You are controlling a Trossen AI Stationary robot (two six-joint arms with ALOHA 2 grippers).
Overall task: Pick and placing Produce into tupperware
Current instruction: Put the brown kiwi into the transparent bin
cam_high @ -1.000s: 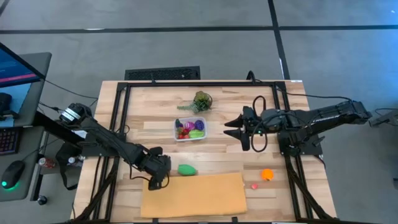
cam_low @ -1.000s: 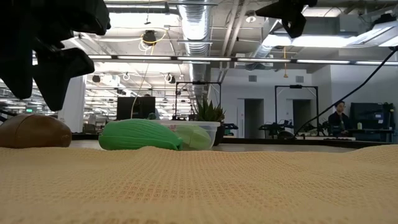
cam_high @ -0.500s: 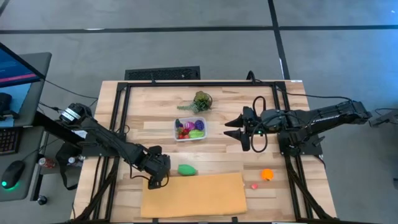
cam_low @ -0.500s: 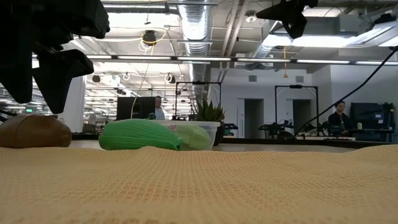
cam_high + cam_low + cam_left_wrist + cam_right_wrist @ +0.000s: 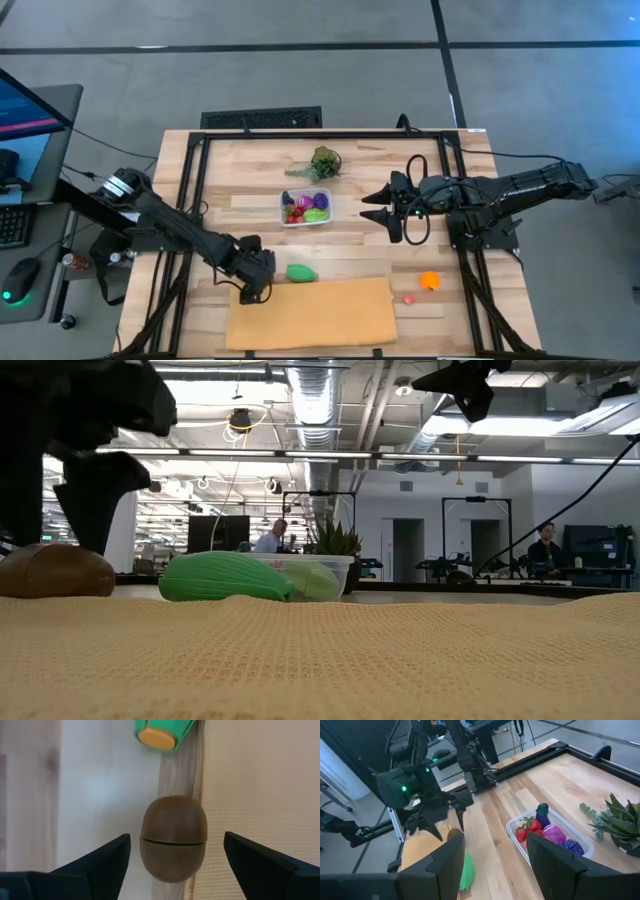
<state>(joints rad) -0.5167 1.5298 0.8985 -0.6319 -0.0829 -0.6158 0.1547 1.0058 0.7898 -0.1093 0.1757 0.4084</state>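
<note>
The left gripper point(image 5: 175, 851) hung spread over the brown egg-shaped toy kiwi point(image 5: 173, 837) beside the tan woven mat point(image 5: 310, 312), seemingly to grasp it; the clear plastic tupperware tub point(image 5: 306, 207) sat mid-counter; the right gripper point(image 5: 372, 206) waited nearby, spread and empty

Brown piece point(image 5: 173, 837) between spread fingers point(image 5: 95, 862)

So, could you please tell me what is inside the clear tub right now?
The tupperware holds red strawberries, a purple eggplant-like piece, a pink piece, something blue and a green piece. Anything underneath them is covered.
</note>
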